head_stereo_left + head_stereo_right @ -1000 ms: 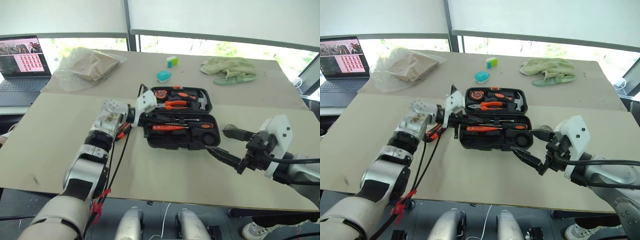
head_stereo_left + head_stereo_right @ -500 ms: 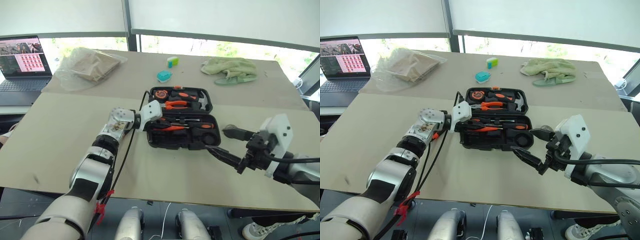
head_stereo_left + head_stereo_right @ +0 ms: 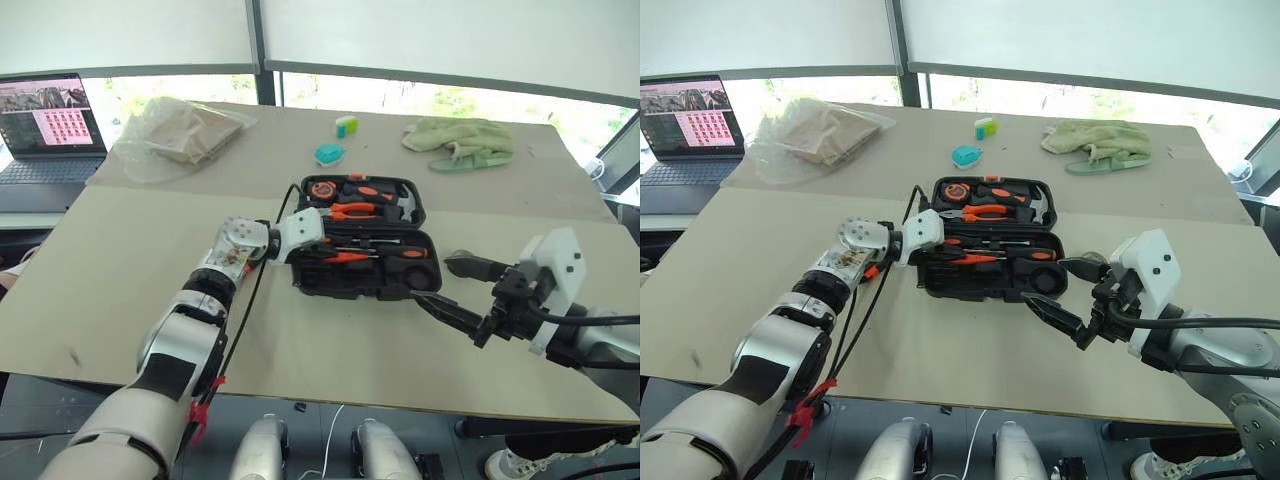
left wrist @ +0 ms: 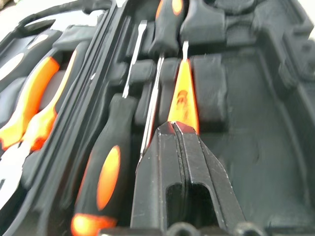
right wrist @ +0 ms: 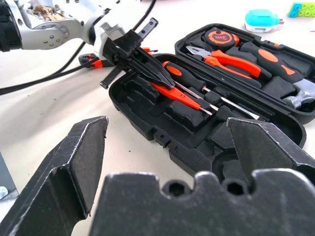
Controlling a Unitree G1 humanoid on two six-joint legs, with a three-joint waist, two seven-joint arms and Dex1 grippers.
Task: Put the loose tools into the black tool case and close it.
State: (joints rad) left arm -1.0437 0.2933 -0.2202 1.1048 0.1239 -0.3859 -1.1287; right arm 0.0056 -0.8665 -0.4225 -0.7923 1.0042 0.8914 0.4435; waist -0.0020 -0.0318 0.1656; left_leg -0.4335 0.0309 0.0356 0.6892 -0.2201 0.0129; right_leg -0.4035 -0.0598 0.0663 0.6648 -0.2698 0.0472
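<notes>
Left gripper (image 5: 147,69), pinched closed, seemingly on the slim orange screwdriver (image 4: 183,96), sits inside the open tool case (image 3: 362,280); right gripper (image 3: 447,283) hangs wide open, empty, beside it.

Black tool case (image 5: 197,147) of moulded matt plastic, faintly grainy. Slim orange screwdriver (image 4: 182,96) with smooth glossy plastic handle and bare metal tip. Black-and-orange screwdriver (image 4: 106,162) grip rubbery matt, shaft (image 4: 133,61) bright steel. Left gripper (image 4: 175,129) fingers (image 4: 162,162) of smooth black plastic. Green cloth (image 3: 458,140) soft, rumpled, at one o'clock from the case. Table (image 3: 120,260) matt beige.
</notes>
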